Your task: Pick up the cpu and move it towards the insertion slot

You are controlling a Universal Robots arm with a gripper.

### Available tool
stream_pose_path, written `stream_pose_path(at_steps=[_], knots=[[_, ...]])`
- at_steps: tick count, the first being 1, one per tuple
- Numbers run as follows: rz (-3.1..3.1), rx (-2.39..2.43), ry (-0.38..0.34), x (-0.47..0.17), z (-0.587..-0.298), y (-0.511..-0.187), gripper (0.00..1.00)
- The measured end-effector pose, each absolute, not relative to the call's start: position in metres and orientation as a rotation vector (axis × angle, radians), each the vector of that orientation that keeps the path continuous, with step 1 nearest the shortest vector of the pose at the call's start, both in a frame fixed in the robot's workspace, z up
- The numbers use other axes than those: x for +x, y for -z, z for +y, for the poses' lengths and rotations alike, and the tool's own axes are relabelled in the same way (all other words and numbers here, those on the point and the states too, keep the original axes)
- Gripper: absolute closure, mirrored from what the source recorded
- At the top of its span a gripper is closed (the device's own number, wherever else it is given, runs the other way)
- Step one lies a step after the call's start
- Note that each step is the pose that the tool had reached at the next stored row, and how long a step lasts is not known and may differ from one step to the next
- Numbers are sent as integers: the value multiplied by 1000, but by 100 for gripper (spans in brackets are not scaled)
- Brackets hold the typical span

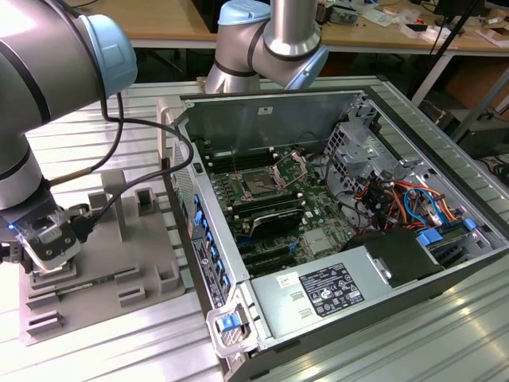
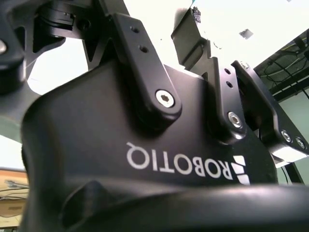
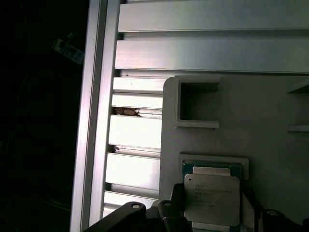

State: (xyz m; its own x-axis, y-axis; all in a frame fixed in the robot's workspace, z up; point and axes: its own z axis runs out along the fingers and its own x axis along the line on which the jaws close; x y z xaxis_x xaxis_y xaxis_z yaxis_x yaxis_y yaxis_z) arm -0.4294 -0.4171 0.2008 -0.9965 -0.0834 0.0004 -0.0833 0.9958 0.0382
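— Over the grey tray, where do we find the cpu?
— We see it right under the gripper, at the tray, well apart from the insertion slot; whether it is grasped, we cannot tell.

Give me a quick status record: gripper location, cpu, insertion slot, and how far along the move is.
gripper: gripper low over the grey tray, at the exterior view's left, outside the computer case
cpu: cpu silver top up, at a tray recess, right under the gripper in the first wrist view
grasp: cannot tell
insertion slot: insertion slot on the motherboard inside the case, dark centre exposed
progress: cpu at the tray, not yet carried toward the slot; the case's side wall stands between them
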Motion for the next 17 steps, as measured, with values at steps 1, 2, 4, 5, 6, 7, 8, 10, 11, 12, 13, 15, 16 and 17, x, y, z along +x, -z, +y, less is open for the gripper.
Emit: stream_pose_path(at_steps=[1,2,4,5,6,7,8,10,11,12,13,15,16,17], knots=[[-3136,131,60,-429,-417,-201,45],[-3136,131,60,-429,-417,-201,45],[-3136,131,60,-429,-417,-202,45],[-3136,131,60,-429,-417,-202,45],[-3136,131,60,-429,-417,-202,45],[-3136,131,60,-429,-417,-203,45],[-3136,131,60,-429,-417,-203,45],[-3136,131,60,-429,-417,-204,45],[-3136,131,60,-429,-417,-204,45],[-3136,131,60,-429,-417,-205,45],[-3136,131,60,-429,-417,-205,45],[-3136,131,60,-429,-417,-206,45],[-3136,131,60,-429,-417,-207,45],[-3136,131,60,-429,-417,-207,45]])
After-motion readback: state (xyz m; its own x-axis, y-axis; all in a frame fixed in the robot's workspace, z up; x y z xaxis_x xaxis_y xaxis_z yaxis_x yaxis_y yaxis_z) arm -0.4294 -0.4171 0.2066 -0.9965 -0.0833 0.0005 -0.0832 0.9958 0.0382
